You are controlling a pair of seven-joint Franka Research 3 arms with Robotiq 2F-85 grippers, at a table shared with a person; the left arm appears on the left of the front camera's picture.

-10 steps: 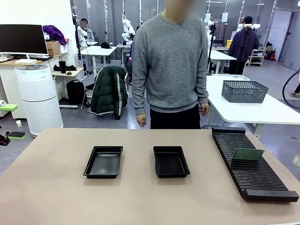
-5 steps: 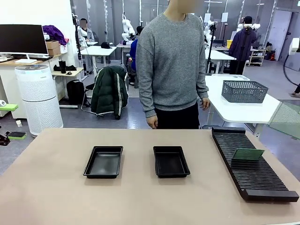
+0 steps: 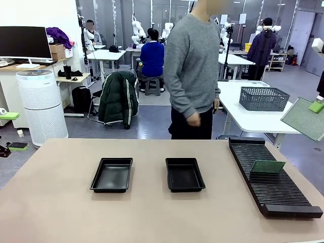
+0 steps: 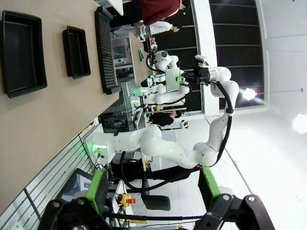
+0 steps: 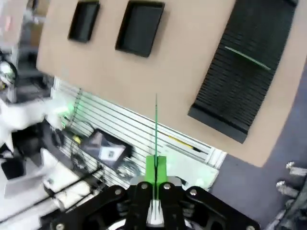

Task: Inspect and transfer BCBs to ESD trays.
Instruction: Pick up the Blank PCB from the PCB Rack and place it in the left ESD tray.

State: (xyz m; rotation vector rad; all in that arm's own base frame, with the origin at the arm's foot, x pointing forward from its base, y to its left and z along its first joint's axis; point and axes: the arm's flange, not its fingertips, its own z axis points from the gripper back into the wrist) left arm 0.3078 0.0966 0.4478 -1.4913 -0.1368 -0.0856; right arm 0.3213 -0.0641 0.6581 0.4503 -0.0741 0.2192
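Green board (image 3: 302,119) has just come up at the right, pinched in your right fingers (image 5: 161,168); your left fingers (image 4: 98,189) are wide. Check it, then fill a tray (image 3: 112,174).

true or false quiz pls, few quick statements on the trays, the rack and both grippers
1. The left ESD tray and the right ESD tray are both empty. True.
2. The slotted rack has no board in it. False: one BCB stands in its slots.
3. The right gripper holds a second BCB up in the air. True.
4. The left gripper is shut on a board. False: it is open, with nothing between its fingers.
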